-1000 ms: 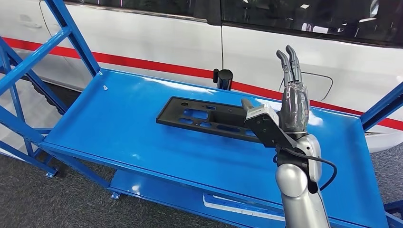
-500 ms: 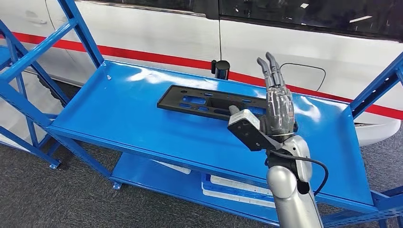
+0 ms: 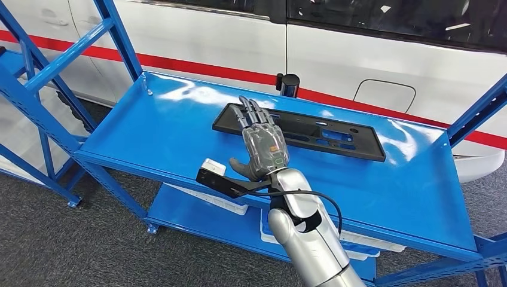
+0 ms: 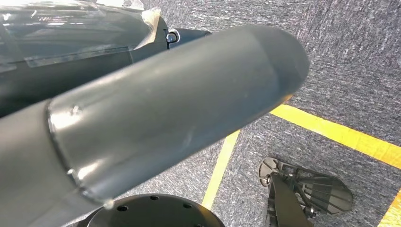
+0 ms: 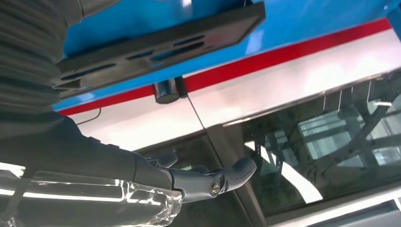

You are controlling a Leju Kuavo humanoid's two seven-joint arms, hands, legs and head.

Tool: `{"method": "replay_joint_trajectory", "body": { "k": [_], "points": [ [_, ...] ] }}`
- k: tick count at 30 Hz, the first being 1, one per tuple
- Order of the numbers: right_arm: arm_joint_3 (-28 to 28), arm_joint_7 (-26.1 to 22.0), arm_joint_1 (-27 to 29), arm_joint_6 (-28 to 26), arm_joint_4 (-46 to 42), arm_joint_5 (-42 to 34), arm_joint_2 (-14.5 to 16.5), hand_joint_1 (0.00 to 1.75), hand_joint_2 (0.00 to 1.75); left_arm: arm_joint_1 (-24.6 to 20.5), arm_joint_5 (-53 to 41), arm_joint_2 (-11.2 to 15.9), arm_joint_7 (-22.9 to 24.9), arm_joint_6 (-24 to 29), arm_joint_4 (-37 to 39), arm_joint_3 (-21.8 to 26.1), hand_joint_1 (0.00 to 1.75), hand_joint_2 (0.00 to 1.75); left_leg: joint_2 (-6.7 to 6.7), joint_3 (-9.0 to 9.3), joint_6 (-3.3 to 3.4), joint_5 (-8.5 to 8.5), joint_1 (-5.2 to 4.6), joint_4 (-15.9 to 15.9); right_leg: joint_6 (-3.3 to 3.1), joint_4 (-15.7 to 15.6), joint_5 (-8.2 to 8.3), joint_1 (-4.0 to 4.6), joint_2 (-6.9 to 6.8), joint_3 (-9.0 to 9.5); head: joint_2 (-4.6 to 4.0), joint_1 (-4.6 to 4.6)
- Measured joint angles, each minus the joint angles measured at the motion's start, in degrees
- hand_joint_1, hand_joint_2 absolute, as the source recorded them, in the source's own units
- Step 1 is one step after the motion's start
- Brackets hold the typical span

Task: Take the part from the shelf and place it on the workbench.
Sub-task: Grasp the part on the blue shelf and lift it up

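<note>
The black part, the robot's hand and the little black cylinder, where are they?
black part (image 3: 335, 134), head view, on its flat middle.
right hand (image 3: 265, 146), head view, on its back.
black cylinder (image 3: 290, 85), head view, on its side.

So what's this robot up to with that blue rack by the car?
It is meant to take a part off the shelf and carry it to a workbench. At this moment its right hand is stretched out flat, fingers apart, over the near left end of the long black part, which lies flat on the blue shelf beside a white car. It holds nothing yet. The left hand hangs down over grey carpet with yellow lines.
</note>
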Motion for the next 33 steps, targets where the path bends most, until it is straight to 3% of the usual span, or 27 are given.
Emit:
{"method": "replay_joint_trajectory", "body": {
  "k": [8,13,24,33],
  "points": [
    [3.20,1.24,-5.24,-1.96,12.03,6.37,4.00,0.00,1.75,-0.13,-0.07,-0.07,0.45,1.30,0.00,0.53,0.00,0.00,0.25,-0.33,-0.09,0.05,0.05,0.01,0.24,0.04,0.14,0.03,0.15,-0.52,0.00,-0.03],
    [8.42,6.70,-11.20,-3.35,22.15,6.40,6.19,0.00,1.75,-0.20,-0.01,-0.45,0.53,2.86,0.00,1.33,0.00,0.00,0.25,-0.50,-0.31,0.19,0.15,0.02,0.28,0.11,0.17,0.12,0.17,-0.72,0.00,-0.03],
    [16.23,11.39,-19.66,-5.15,35.67,2.31,6.63,0.00,1.75,-0.19,0.44,-0.80,0.32,3.87,0.00,2.62,0.00,0.00,0.25,-0.51,-0.40,0.26,0.19,0.02,0.28,0.19,0.18,0.15,0.17,-0.76,0.00,-0.02],
    [17.08,13.53,-26.65,-3.17,46.46,-0.10,6.49,0.00,1.75,-0.19,2.11,-1.38,-0.80,5.48,0.00,4.80,0.00,0.00,0.25,-0.51,-0.39,0.27,0.19,0.04,0.31,0.18,0.21,0.14,0.17,-0.77,0.00,-0.02]
  ]
}}
